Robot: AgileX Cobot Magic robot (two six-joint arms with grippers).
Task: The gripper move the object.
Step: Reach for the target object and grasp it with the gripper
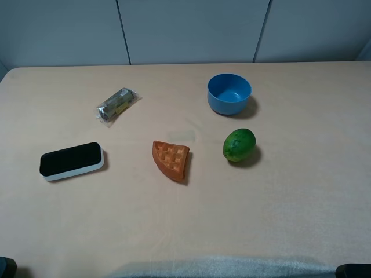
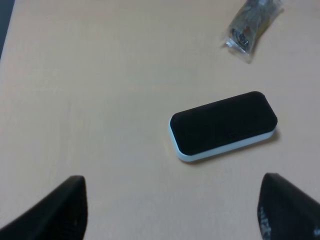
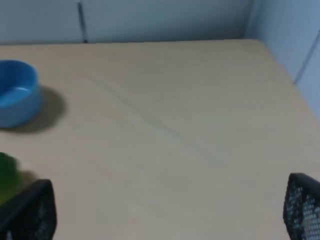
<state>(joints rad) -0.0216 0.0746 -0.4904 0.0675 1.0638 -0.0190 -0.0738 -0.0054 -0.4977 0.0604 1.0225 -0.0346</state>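
Observation:
The green egg-shaped fruit [image 1: 239, 145] lies on the table right of centre, in front of the blue bowl [image 1: 229, 93]. A sliver of it shows in the right wrist view [image 3: 7, 172] beside one finger. My right gripper [image 3: 170, 210] is open and empty, its fingers [image 3: 30, 212] wide apart, raised to the right of the fruit over the table's right side. My left gripper [image 2: 172, 210] is open and empty, fingers [image 2: 55, 212] wide apart, short of a black and white eraser block [image 2: 223, 125]. In the exterior high view only dark arm parts show at the bottom corners [image 1: 353, 270].
An orange waffle wedge [image 1: 171, 160] lies at the centre. The black and white block [image 1: 72, 161] lies at the left. A clear wrapped packet [image 1: 117, 105] lies behind it, also in the left wrist view [image 2: 252, 22]. A grey cloth [image 1: 220, 267] covers the front edge.

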